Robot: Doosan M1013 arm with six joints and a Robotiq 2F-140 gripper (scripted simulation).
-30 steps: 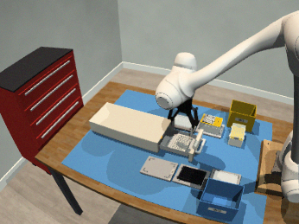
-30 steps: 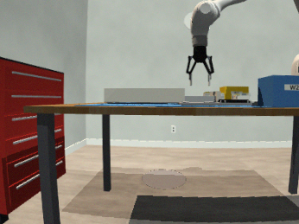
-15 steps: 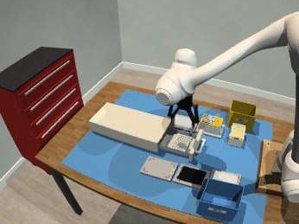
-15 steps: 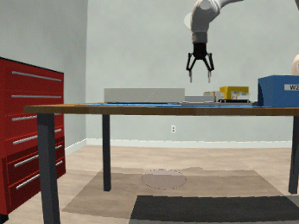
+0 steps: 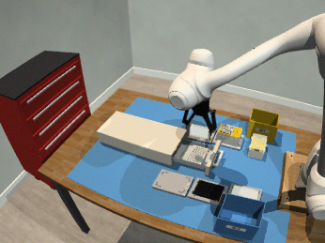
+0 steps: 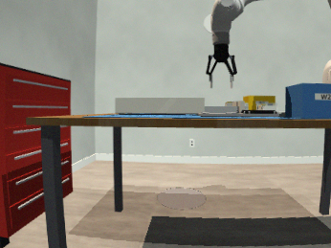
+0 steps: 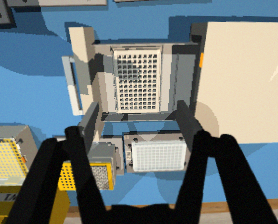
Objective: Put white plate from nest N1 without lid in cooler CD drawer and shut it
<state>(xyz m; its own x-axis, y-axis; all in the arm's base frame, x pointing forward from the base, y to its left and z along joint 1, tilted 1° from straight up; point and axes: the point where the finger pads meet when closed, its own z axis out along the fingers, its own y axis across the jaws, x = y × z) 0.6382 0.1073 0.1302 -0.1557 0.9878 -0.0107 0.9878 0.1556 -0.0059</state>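
I am looking from the left edge of the tabletop to the right. The cooler CD [image 5: 141,134] comes first, a long, smooth cream box with square corners, lying on the flat blue mat [image 5: 117,170] near the left edge. Its grey drawer [image 7: 182,80] is pulled out toward the middle of the tabletop, and the little lamp [image 7: 201,60] glows amber. A white plate [image 7: 137,80], hard-looking and full of small holes in neat rows, lies flat in the drawer's place next to the pale bar handle [image 7: 70,85]. Its long side runs across the drawer, and I see no lid on it. The place nearer the box is bare. I think this is the task's plate, because a flat grey nest [image 5: 173,181] by the front edge has nothing on it, but I cannot be sure. The black gripper [image 6: 221,83] hangs high above the drawer, fingers partly wide, holding nothing. So I think the putting-in is done and the drawer has yet to be pushed shut. Another white plate [image 7: 157,155] sits on a grey nest just behind the drawer. Toward the right edge stand a boxy yellow bin [image 5: 263,120] and a blue bin [image 5: 239,214].
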